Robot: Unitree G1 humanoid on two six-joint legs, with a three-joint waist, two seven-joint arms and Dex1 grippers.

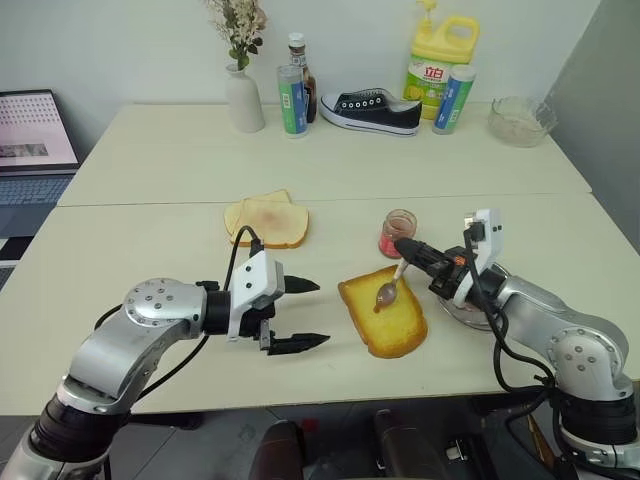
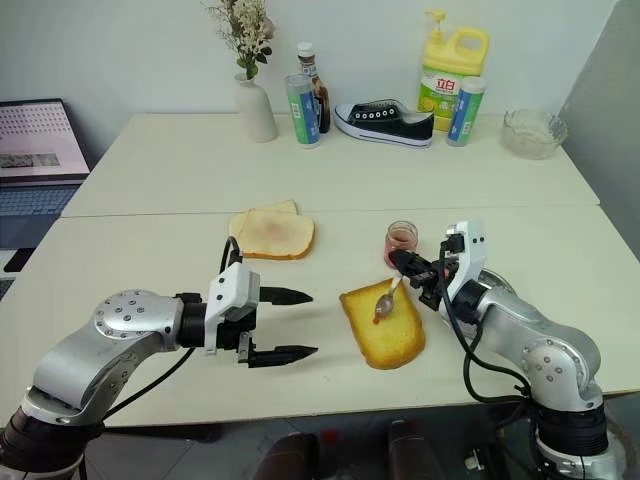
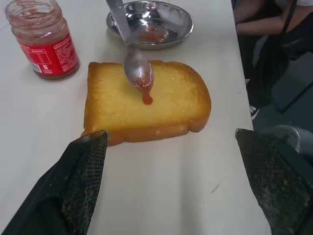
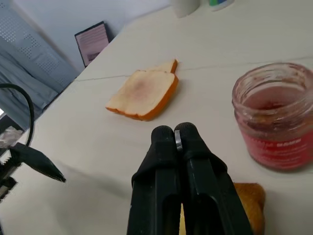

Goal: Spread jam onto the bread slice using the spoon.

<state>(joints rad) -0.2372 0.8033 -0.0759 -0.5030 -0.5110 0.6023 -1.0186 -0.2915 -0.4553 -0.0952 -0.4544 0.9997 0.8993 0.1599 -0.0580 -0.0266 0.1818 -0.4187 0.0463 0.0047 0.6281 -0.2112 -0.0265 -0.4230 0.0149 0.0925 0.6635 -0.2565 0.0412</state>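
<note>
Gripping spoon (image 1: 388, 291), right claw (image 1: 409, 249); left claw (image 1: 308, 315) released; jam (image 1: 397, 234) low in jar.

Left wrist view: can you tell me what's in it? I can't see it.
A silver spoon drips red jam onto a thick golden bread slice on a pale table. Beyond it stand an open jam jar and a steel dish; the left gripper is open.
</note>
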